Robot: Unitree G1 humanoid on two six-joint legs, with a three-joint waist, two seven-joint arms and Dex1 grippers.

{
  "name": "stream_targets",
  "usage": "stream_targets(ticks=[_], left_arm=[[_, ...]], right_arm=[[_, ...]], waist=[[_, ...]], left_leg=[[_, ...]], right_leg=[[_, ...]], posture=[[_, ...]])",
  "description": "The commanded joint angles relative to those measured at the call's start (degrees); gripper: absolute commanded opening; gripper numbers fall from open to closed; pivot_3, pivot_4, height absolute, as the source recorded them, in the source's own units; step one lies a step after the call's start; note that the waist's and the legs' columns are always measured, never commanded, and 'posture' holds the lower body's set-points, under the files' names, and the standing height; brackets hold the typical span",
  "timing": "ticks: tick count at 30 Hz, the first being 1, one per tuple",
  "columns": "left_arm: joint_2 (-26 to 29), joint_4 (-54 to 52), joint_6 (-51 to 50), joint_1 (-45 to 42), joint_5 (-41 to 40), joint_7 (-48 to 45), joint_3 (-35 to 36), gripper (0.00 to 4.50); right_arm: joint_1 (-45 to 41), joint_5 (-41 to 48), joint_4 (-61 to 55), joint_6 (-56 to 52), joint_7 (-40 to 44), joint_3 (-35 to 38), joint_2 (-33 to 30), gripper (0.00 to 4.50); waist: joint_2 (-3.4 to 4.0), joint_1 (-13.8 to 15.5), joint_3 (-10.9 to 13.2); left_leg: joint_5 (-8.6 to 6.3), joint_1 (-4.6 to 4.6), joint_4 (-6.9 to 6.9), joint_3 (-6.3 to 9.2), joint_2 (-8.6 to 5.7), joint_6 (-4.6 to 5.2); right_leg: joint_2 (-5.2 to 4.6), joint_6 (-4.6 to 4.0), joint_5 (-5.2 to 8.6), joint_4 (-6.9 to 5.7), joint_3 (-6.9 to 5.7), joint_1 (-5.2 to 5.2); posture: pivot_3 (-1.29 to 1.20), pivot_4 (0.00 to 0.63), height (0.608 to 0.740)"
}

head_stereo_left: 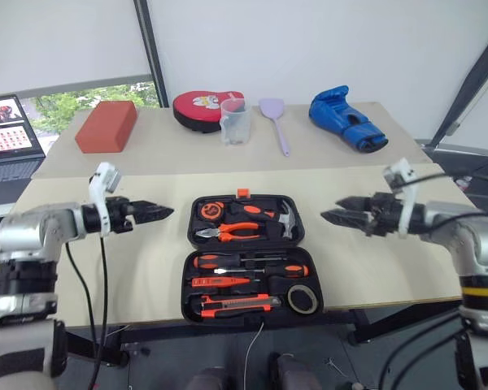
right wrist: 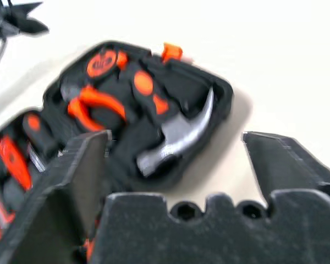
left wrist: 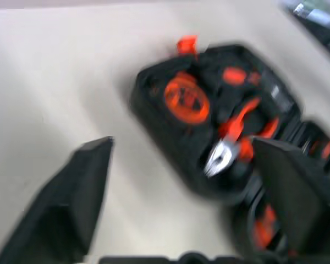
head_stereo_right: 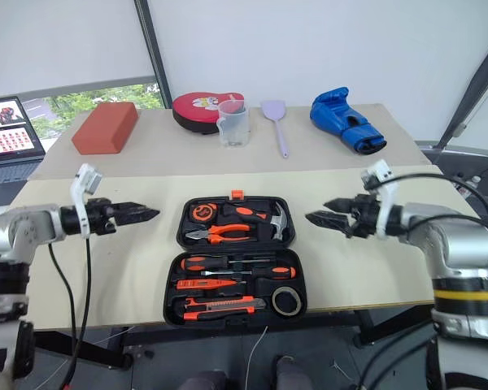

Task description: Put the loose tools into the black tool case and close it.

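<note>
Already the tools point(head_stereo_left: 236, 283) lie in their slots in the open black tool case point(head_stereo_left: 250, 256) near the front edge of the table point(head_stereo_left: 374, 146), so with both fingers spread wide and empty, left gripper point(head_stereo_left: 164, 213) and right gripper point(head_stereo_left: 328, 216) beside it, an uneven push on the lid may slide the case off.

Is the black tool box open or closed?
Open. The black tool case lies flat with both halves spread, its screwdrivers, pliers and hammer showing.
</note>
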State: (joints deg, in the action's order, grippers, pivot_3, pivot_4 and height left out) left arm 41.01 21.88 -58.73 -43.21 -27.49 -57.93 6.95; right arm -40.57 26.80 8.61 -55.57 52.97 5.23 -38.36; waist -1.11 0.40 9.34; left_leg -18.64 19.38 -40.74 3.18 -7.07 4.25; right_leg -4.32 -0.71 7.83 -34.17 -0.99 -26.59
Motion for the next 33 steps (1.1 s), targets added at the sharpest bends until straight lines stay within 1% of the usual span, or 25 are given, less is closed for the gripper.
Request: stream_targets(ticks=[1, 3, 5, 6, 8, 9, 10, 12, 14, 17, 19, 22, 24, 27, 30, 33], left_arm=[[-3.4, 3.1, 0.9, -3.3, 3.8, 2.3, -6.1, 4.44], [-4.8, 4.8, 1.7, -4.5, 4.6, 3.0, -7.0, 4.44], [-5.8, 7.4, 3.4, -5.2, 6.0, 3.3, -8.4, 4.44], [-6.2, 7.9, 3.9, -5.2, 6.3, 3.3, -8.7, 4.19], [-6.4, 8.2, 4.8, -4.7, 6.8, 2.9, -9.0, 3.69], [-6.4, 8.3, 5.1, -4.5, 6.9, 2.7, -9.1, 3.30], [-6.4, 8.0, 4.8, -4.3, 6.8, 2.5, -8.9, 2.86], [-6.2, 7.7, 4.4, -3.8, 6.8, 2.3, -8.7, 2.24], [-6.1, 7.3, 4.3, -3.3, 6.9, 2.1, -8.5, 1.65], [-6.1, 6.7, 4.2, -2.6, 7.1, 2.2, -8.3, 1.01], [-6.0, 6.2, 4.9, -1.9, 8.0, 2.2, -9.1, 0.81], [-6.5, 4.1, 5.7, -1.1, 7.6, 2.7, -8.7, 0.40], [-7.0, 2.7, 7.2, -0.8, 7.4, 3.1, -8.1, 0.00], [-8.6, -1.3, 13.4, -0.2, 6.9, 5.3, -4.9, 0.00], [-10.7, -4.4, 24.7, 0.4, 7.7, 8.9, -1.1, 0.00], [-11.8, -7.6, 32.6, 2.0, 8.4, 9.7, -0.2, 0.00]], right_arm=[[-6.6, -5.5, 10.0, 0.4, -7.3, -4.2, 4.6, 4.47], [-8.4, -6.6, 13.0, 1.4, -7.9, -5.3, 6.1, 4.47], [-9.9, -7.9, 15.7, 2.7, -8.4, -6.6, 7.5, 4.47], [-10.7, -8.6, 17.6, 3.3, -9.5, -6.8, 8.4, 4.23], [-11.7, -9.8, 20.5, 4.4, -11.2, -6.5, 9.6, 3.71], [-11.9, -10.1, 21.3, 4.8, -11.4, -6.5, 9.9, 3.39], [-11.7, -10.2, 21.1, 4.7, -11.1, -6.6, 10.1, 2.97], [-11.0, -10.4, 20.1, 4.4, -10.3, -7.3, 10.2, 2.39], [-10.1, -10.3, 18.5, 3.8, -9.8, -7.9, 10.3, 1.65], [-8.7, -10.5, 15.6, 3.4, -8.9, -9.2, 10.3, 0.55], [-8.3, -10.3, 14.1, 2.9, -8.6, -9.5, 10.4, 0.04], [-8.1, -10.3, 12.0, 3.3, -8.6, -9.6, 10.6, 0.00], [-8.3, -10.5, 11.1, 4.8, -8.8, -9.2, 10.9, 0.00], [-9.7, -11.0, 9.8, 9.2, -11.1, -6.6, 11.6, 0.00], [-10.2, -12.6, 6.4, 18.2, -14.0, -4.3, 11.4, 0.00], [-9.0, -13.9, 3.6, 25.1, -15.7, -3.4, 11.0, 0.00]], waist=[[0.00, -0.1, 0.0], [0.00, -0.2, 0.0], [0.00, -0.3, 0.0], [0.00, -0.4, 0.0], [0.00, -0.8, 0.0], [0.00, -1.0, 0.0], [0.00, -1.1, 0.0], [0.01, -1.2, 0.0], [0.01, -1.1, 0.0], [0.04, -1.1, 0.0], [0.05, -1.2, -0.2], [0.12, -1.1, -0.2], [0.18, -1.1, -0.2], [0.18, -1.1, -0.2], [0.15, -0.8, -0.2], [0.14, -0.7, -0.2]], left_leg=[[0.00, 0.02, 0.00, -0.02, -0.02, 0.00], [0.01, 0.26, -0.03, -0.02, -0.04, 0.01], [0.02, 0.79, -0.22, -0.01, -0.10, 0.03], [0.02, 0.93, -0.31, 0.00, -0.15, 0.03], [0.02, 0.93, -0.30, 0.00, -0.17, 0.03], [0.02, 0.92, -0.30, -0.01, -0.20, 0.02], [0.03, 0.92, -0.32, -0.01, -0.19, 0.02], [0.03, 0.89, -0.35, -0.01, -0.17, 0.00], [0.06, 0.85, -0.38, 0.01, -0.17, -0.05], [0.06, 0.84, -0.44, 0.03, -0.17, -0.05], [0.06, 0.82, -0.43, 0.03, -0.17, -0.05], [0.06, 0.80, -0.42, 0.02, -0.16, -0.05], [0.06, 0.79, -0.44, 0.02, -0.17, -0.05], [0.06, 0.80, -0.46, 0.02, -0.17, -0.05], [0.06, 0.83, -0.58, 0.02, -0.19, -0.07], [0.08, 0.98, -0.59, 0.00, -0.20, -0.10]], right_leg=[[-0.01, 0.00, 0.00, -0.01, 0.01, -0.01], [-0.03, 0.01, -0.01, -0.08, 0.01, -0.20], [-0.06, 0.00, -0.02, -0.56, -0.04, -0.81], [-0.10, 0.00, -0.02, -0.75, -0.09, -1.02], [-0.11, -0.01, -0.02, -0.72, -0.18, -1.03], [-0.12, -0.02, -0.02, -0.72, -0.20, -1.03], [-0.13, -0.02, -0.02, -0.71, -0.18, -1.02], [-0.10, -0.02, -0.02, -0.71, -0.15, -0.97], [-0.10, -0.02, -0.02, -0.73, -0.11, -0.91], [-0.10, -0.02, -0.02, -0.77, -0.06, -0.88], [-0.10, -0.02, -0.02, -0.79, -0.04, -0.88], [-0.09, -0.02, -0.02, -0.81, -0.01, -0.87], [-0.10, -0.02, -0.02, -0.81, 0.02, -0.85], [-0.10, -0.02, -0.02, -0.80, 0.02, -0.85], [-0.10, -0.02, -0.02, -0.77, 0.03, -0.87], [-0.10, -0.03, -0.03, -0.77, 0.04, -1.06]], posture=[[0.00, 0.150, 0.740], [0.00, 0.150, 0.740], [0.00, 0.150, 0.740], [0.00, 0.150, 0.740], [0.00, 0.150, 0.740], [0.00, 0.150, 0.740], [0.00, 0.150, 0.740], [0.00, 0.150, 0.740], [0.00, 0.150, 0.740], [0.00, 0.150, 0.740], [0.00, 0.150, 0.740], [0.00, 0.150, 0.740], [0.00, 0.150, 0.740], [0.00, 0.150, 0.740], [0.00, 0.150, 0.740], [0.00, 0.150, 0.740]])
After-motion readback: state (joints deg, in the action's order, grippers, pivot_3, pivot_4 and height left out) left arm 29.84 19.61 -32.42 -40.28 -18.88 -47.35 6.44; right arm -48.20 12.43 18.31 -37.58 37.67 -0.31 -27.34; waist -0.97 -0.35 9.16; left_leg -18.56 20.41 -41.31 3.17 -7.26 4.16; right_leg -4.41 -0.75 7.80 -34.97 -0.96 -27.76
